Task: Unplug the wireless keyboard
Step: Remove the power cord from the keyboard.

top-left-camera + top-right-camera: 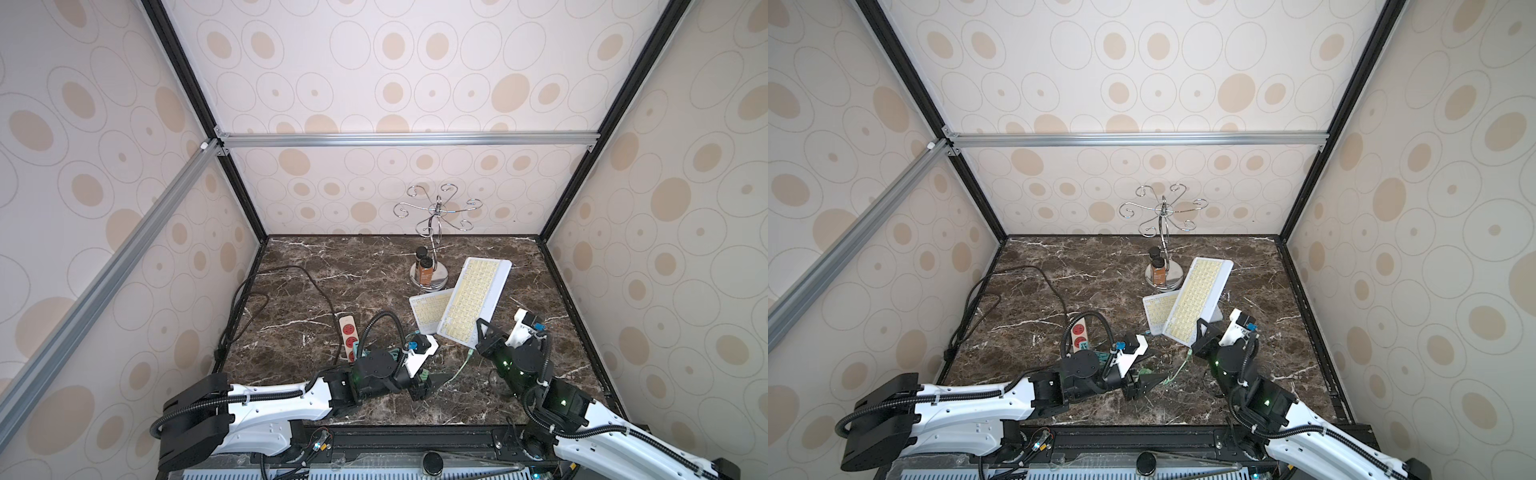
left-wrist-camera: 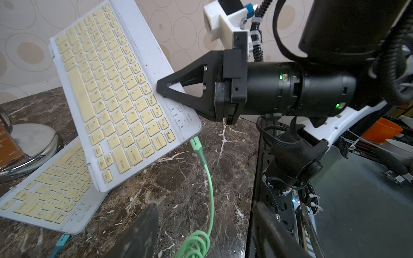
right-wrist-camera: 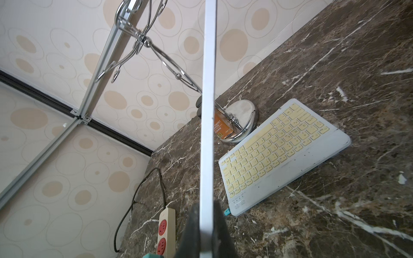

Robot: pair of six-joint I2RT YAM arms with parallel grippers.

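**Hold the keyboard, pull the little green plug**

The right gripper [image 1: 481, 328] is squeezed tight on the near edge of a thin white keyboard with pale yellow keys [image 1: 473, 299]. It holds this keyboard tipped up over the dark brown marble table [image 1: 332, 270]. The low end sits over a second flat keyboard of the same kind [image 3: 279, 152].

A soft green cable [image 2: 210, 185] runs up to the low corner of the held keyboard. Its small green plug [image 2: 195, 143] sits right at that edge. It looks like it is still in, but I cannot be sure. The rest of the cable lies in a curly heap on the table.

The left gripper [image 1: 434, 380] is spread wide and holds nothing. It hangs low over the table, near the curly heap.

The held keyboard looks light and stiff. It is also thin and smooth, so I think it could twist or slip if it gets a hard tug. The cable is bendy, so pulling on the soft part would likely only stretch it. The best place to grab is the hard green plug, close to the keyboard. Then pull straight out, away from the corner.

The flat keyboard has its own blue-green plug [image 3: 226, 211]. That one is easy to mix up with the green plug.
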